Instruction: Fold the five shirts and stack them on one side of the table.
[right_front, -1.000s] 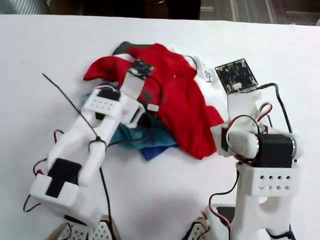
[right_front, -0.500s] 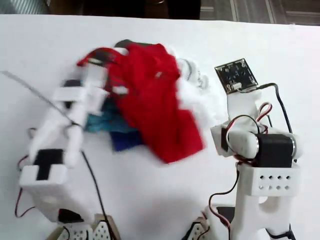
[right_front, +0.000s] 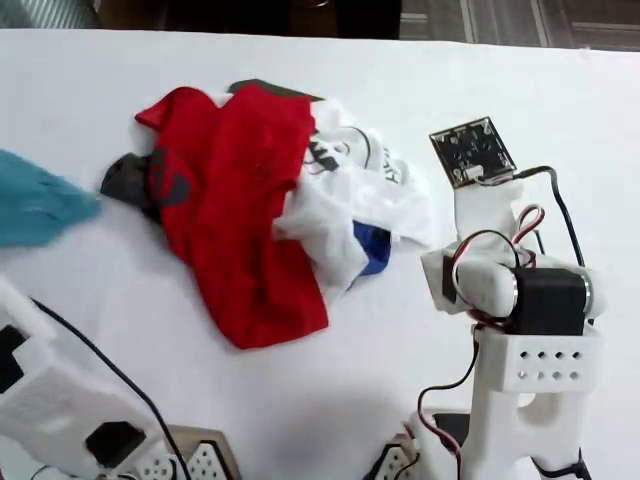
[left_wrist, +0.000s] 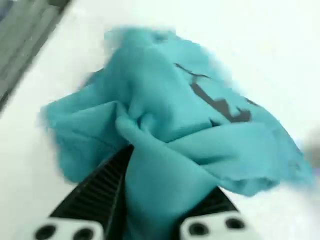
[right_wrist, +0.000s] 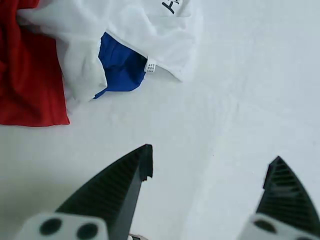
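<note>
A teal shirt (left_wrist: 165, 115) hangs bunched from my left gripper (left_wrist: 155, 200), which is shut on its cloth. In the high view the teal shirt (right_front: 35, 205) is at the table's left edge, apart from the pile. The pile holds a red shirt (right_front: 235, 210) on top, a white printed shirt (right_front: 350, 185) to its right, a blue shirt (right_front: 372, 247) peeking from under the white one, and a dark shirt (right_front: 128, 182) at its left. My right gripper (right_wrist: 210, 157) stands open above bare table, near the white shirt (right_wrist: 150, 25) and the blue shirt (right_wrist: 120, 65).
The left arm's base (right_front: 50, 400) is at the front left corner. The right arm (right_front: 510, 300) stands at the front right. The white table (right_front: 560, 100) is bare to the right of the pile and along the front (right_front: 330, 400).
My left arm pulled the teal shirt out of the pile and swung it to the table's left edge. The red shirt was dragged left, uncovering the white and blue shirts. The right arm kept still.
</note>
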